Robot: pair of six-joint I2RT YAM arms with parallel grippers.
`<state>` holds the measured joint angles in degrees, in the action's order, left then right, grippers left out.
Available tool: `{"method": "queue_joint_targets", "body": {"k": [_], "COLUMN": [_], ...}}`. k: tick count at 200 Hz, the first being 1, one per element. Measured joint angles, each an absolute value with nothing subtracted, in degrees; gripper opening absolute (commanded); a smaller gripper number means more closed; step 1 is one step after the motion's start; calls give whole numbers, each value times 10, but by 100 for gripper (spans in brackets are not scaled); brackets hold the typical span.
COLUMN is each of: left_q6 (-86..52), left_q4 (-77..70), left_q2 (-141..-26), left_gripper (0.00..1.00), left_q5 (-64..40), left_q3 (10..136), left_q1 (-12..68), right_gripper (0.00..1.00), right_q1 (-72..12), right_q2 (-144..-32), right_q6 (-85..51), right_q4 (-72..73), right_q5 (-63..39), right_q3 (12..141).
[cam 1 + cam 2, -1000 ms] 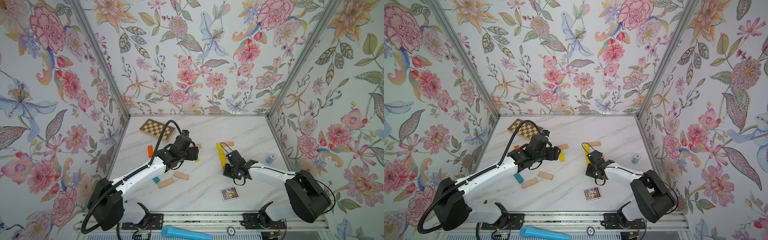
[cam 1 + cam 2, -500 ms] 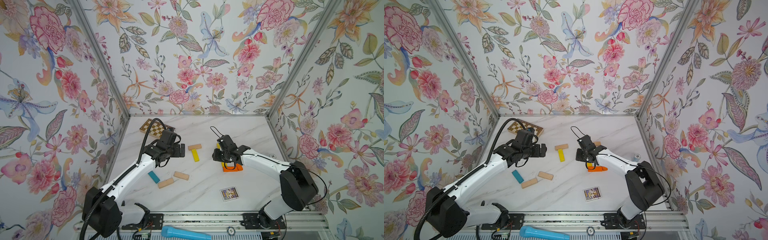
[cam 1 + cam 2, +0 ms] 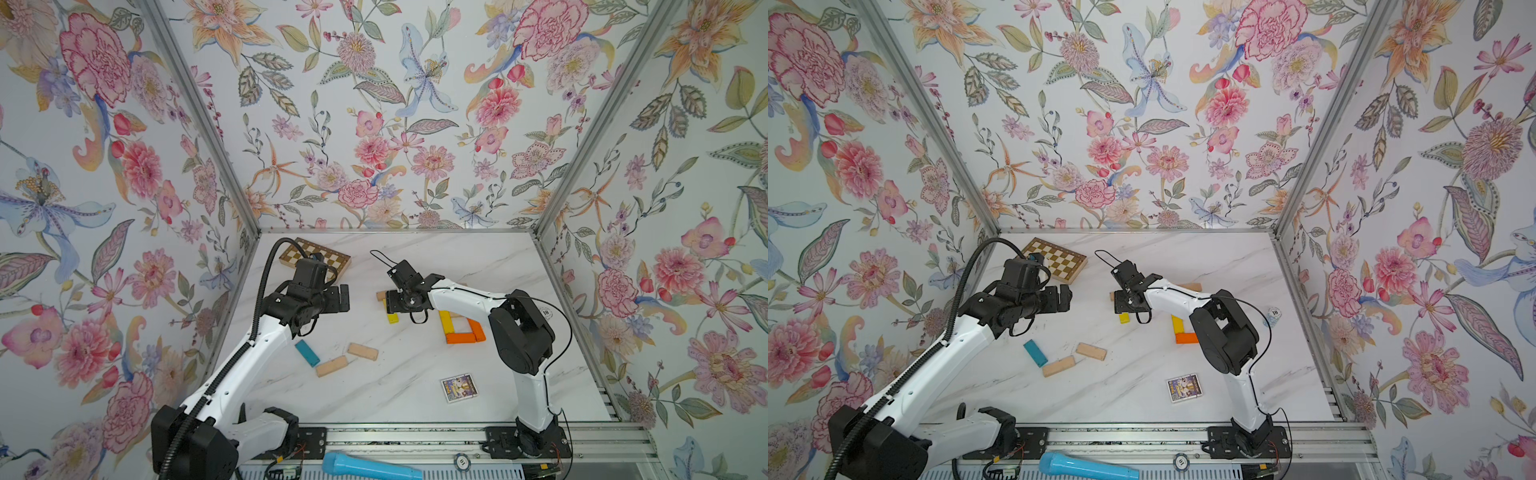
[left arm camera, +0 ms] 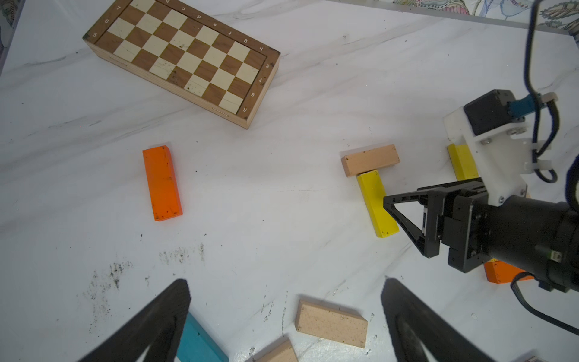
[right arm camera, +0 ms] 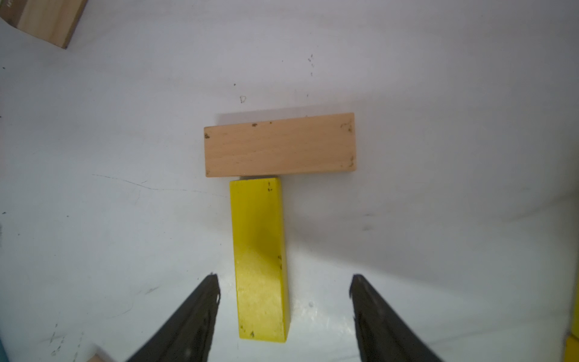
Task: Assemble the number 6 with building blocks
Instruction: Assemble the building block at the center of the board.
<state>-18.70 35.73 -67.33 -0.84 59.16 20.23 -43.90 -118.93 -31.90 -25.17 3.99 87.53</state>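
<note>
— Right arm, pose?
— Rises from its base to a high elbow. Forearm stretched toward the chequered board (image 4: pixel 185 59), wrist tipped down. The right pincer (image 5: pixel 283 282) hangs low over a yellow block (image 5: pixel 258 257), jaws apart, one on either side of the block's end with a gap showing on both sides. Nothing gripped.
— And that block?
— Flat on the tabletop (image 3: pixel 415 395), well apart from the board. Its other end touches, or nearly touches, a beige block (image 5: pixel 279 145) laid crosswise, making a T.
— Left arm?
— Elbow bent, forearm about level, near the board. Left pincer (image 4: pixel 285 282) spread wide and empty, raised off the tabletop.
— Loose blocks?
— An orange block (image 4: pixel 161 183) lies near the board. A teal block (image 3: pixel 307 353) and a pair of beige blocks (image 3: pixel 363 351) lie farther from it.
— The number 6 (image 3: pixel 465 337)?
— Yellow, orange and beige pieces joined in a closed lower loop, its left side running on up to a beige top bar, beyond the T from the board and partly under the right forearm.
</note>
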Motion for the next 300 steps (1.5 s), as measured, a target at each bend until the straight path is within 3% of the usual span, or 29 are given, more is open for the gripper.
{"method": "queue_joint_targets", "body": {"k": [73, 117, 133, 255, 284, 300], "left_q6": [-171, -171, -172, -172, -172, -172], "left_q4": [339, 312, 305, 282, 282, 281], "left_q2": [-651, -637, -632, -621, -622, -623], "left_gripper": [99, 99, 99, 99, 99, 99], "left_q5": [-8, 20, 29, 41, 36, 34], "left_q3": [554, 535, 528, 509, 509, 509], "left_q1": [163, 140, 130, 111, 111, 111], "right_gripper": [52, 26, 22, 22, 25, 32], "right_q1": [-444, -458, -466, -494, -491, -490], "right_q2": [-1253, -1266, -1269, -1317, -1335, -1338], "right_q6": [-317, -319, -317, -326, -340, -347], "right_q4": [-281, -286, -287, -307, -310, -313], "right_q5": [56, 61, 59, 32, 33, 36], "right_q3": [931, 950, 956, 1051, 1067, 1071]}}
